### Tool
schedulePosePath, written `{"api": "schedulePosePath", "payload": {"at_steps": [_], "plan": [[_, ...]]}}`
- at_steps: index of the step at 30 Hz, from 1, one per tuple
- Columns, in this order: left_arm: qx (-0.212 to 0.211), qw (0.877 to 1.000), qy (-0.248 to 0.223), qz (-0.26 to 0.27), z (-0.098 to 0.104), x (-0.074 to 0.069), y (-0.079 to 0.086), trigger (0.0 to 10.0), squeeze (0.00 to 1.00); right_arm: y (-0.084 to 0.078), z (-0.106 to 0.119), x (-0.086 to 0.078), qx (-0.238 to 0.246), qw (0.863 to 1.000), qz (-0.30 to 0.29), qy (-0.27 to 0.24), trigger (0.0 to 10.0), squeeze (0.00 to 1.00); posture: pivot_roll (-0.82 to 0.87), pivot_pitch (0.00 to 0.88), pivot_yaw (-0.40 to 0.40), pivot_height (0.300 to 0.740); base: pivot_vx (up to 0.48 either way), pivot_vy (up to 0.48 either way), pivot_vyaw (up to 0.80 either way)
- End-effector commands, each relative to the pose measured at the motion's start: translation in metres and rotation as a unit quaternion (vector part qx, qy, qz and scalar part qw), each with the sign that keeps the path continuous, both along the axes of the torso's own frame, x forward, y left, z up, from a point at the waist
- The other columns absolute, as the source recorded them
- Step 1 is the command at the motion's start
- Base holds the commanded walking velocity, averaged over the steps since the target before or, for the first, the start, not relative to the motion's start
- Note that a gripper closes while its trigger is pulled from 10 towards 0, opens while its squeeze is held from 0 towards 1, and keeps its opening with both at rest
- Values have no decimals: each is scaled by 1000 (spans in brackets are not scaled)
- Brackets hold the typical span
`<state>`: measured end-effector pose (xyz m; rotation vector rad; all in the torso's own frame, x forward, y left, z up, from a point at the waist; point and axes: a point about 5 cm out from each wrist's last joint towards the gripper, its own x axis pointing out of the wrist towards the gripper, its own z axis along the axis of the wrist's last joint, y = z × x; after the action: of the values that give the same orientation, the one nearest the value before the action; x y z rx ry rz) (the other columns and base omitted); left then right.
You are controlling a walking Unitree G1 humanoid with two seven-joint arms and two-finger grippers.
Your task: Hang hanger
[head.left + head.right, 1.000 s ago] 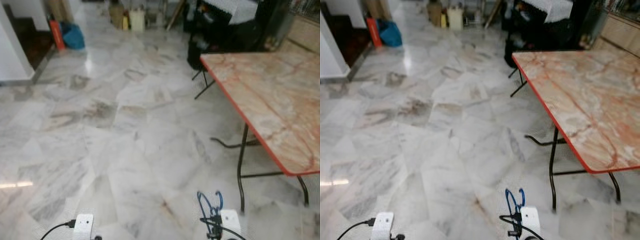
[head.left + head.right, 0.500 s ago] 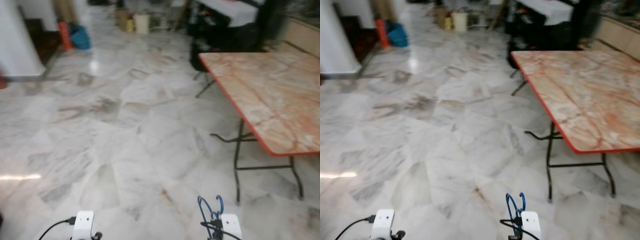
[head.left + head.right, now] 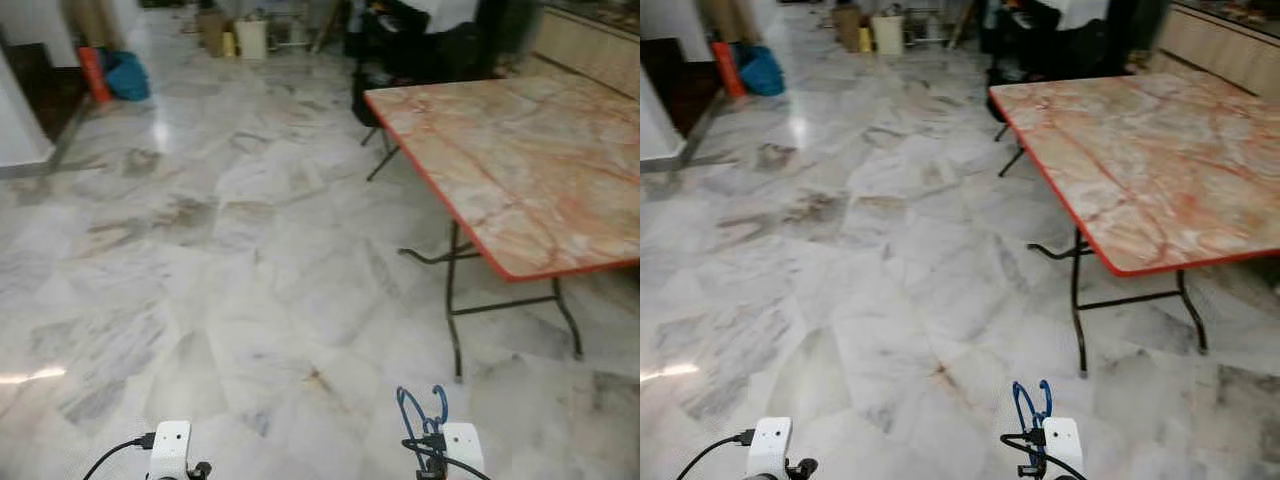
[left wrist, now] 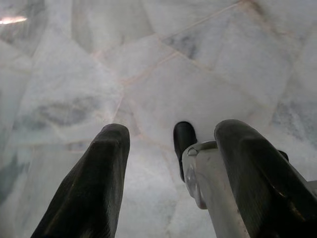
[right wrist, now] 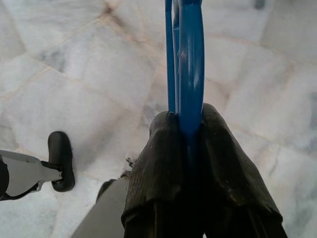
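Marble floor (image 3: 250,270): grey-white veined tiles are spreading across the whole room, catching a bright glare near the far left.
Table (image 3: 520,170): a folding one with a pinkish marble-look top and a red rim is standing on thin black legs at the robot's right, nothing lying on it.
Far clutter: an orange object and a blue bag (image 3: 128,76) are sitting by the left wall; cream containers (image 3: 250,38) and dark furniture are lining the back, too blurred to tell apart.
Right claw (image 5: 190,134): its two black fingers are pressing together on the hanger, held low at the robot's front right, above the floor.
Hanger (image 5: 185,59): blue, thin; its bars are running out from between the right claw's fingers and rising past the tips; in the head view (image 3: 420,410) its curved blue loops are standing upright just above the wrist.
Left claw (image 4: 168,148): fingers are standing apart with bare floor between them, gripping nothing, hanging low at the robot's front left.
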<state>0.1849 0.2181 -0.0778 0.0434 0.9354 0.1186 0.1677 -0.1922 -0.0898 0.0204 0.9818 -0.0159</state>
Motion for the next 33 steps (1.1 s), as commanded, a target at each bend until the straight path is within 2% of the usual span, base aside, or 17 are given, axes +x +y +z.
{"api": "schedulePosePath", "payload": {"at_steps": [1, 6, 11, 15, 18, 33], "plan": [[2, 1000, -1, -9, 0, 0, -1, 10000, 0, -1, 0, -1, -4, 1000, 3, 4, 10000, 0, -17, 0, -35, 740, 0, 0, -750], [19, 1000, -3, -20, 0, 0, -1, 10000, 0, -1, 0, 0, -6, 1000, 6, 4, 10000, 0, -15, 0, -42, 740, 0, -134, -750], [15, 1000, -8, -8, 0, 0, -1, 10000, 0, -2, 0, 0, -9, 1000, 10, 5, 10000, 0, -12, 0, -46, 740, 0, -232, -750], [33, 999, -1, -36, 0, -1, -2, 10000, 0, 0, 0, 0, -9, 1000, 19, 7, 10000, 0, -7, 0, -49, 740, 0, -89, -750], [29, 999, -5, -25, 0, -1, -2, 10000, 0, 1, 0, 0, -9, 1000, 19, 8, 10000, 0, -4, 0, -50, 740, 0, -386, -750], [20, 999, -7, -40, -1, -1, -7, 10000, 0, 0, -1, -2, -14, 1000, 20, 10, 10000, 0, -7, 0, -50, 740, 0, 0, -749]]}}
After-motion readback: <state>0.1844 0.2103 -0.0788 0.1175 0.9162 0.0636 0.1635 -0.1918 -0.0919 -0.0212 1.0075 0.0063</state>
